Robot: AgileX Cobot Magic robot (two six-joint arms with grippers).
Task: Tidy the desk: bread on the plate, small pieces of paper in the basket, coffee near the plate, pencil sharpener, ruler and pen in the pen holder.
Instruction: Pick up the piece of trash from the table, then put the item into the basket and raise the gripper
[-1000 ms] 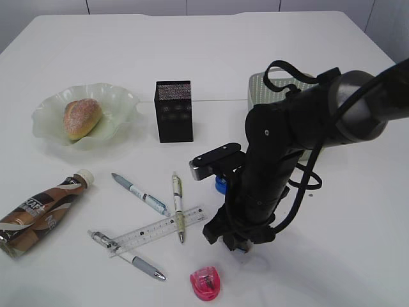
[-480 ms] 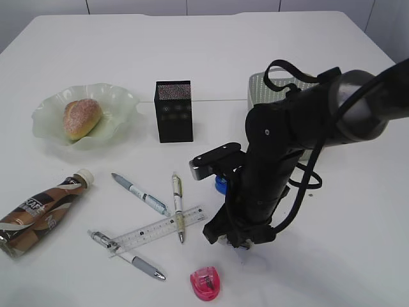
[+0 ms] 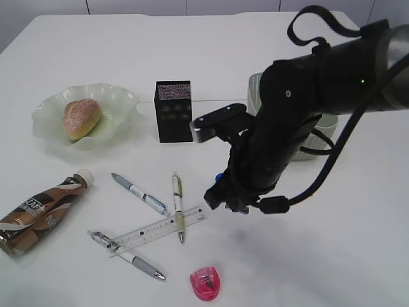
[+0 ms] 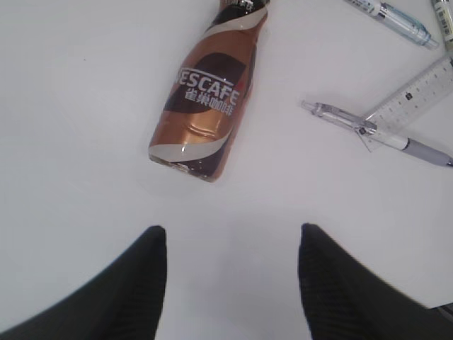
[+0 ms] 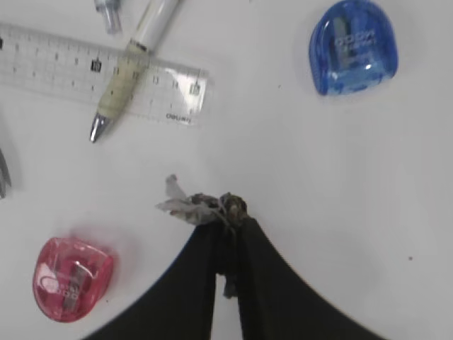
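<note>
A crumpled paper scrap [image 5: 192,205] is pinched between the closed fingers of the right gripper [image 5: 228,212] above the desk [image 3: 332,256], presumably for carrying to the basket [image 3: 255,89] at far right. The left gripper [image 4: 230,237] is held open near the coffee [image 4: 209,95].

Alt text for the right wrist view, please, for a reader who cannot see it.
Two black fingers pinch a small crumpled grey paper scrap above the white desk. Around it lie a blue pencil sharpener, a pink pencil sharpener, and a cream pen across a clear plastic ruler.

Pink sharpener [image 5: 73,287], blue sharpener [image 5: 353,47], brown-white coffee [image 4: 207,96], seemingly grey paper scrap [image 5: 202,207]
</note>
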